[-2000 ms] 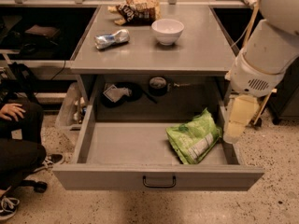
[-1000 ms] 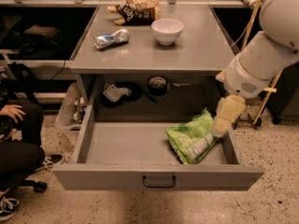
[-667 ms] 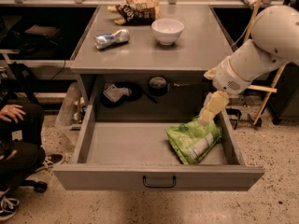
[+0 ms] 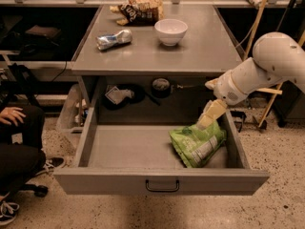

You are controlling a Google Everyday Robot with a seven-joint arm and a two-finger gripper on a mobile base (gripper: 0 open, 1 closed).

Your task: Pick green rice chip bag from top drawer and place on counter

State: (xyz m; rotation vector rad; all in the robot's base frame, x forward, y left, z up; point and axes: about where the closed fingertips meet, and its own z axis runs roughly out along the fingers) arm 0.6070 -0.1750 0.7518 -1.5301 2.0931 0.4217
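The top drawer (image 4: 143, 179) is pulled open, with a small black handle on its front panel. The green rice chip bag (image 4: 196, 144) lies in the drawer's right part, its white label patch facing up. My gripper (image 4: 208, 117) hangs from the white arm on the right, just above the bag's upper edge, inside the drawer's right rear area. The counter (image 4: 200, 49) is the flat grey top above the drawer.
On the counter stand a white bowl (image 4: 170, 31), a crushed silver can (image 4: 113, 39) and a brown-and-tan chip bag (image 4: 141, 7). Dark items sit in the shaded rear part of the drawer (image 4: 125, 94). A seated person's hand and legs (image 4: 14, 142) are at the left. A wooden stick (image 4: 259, 18) leans at the right.
My arm has swung left, carrying the gripper from outside the drawer's right wall to over the drawer, down at the green bag's upper edge. The bag has not moved.
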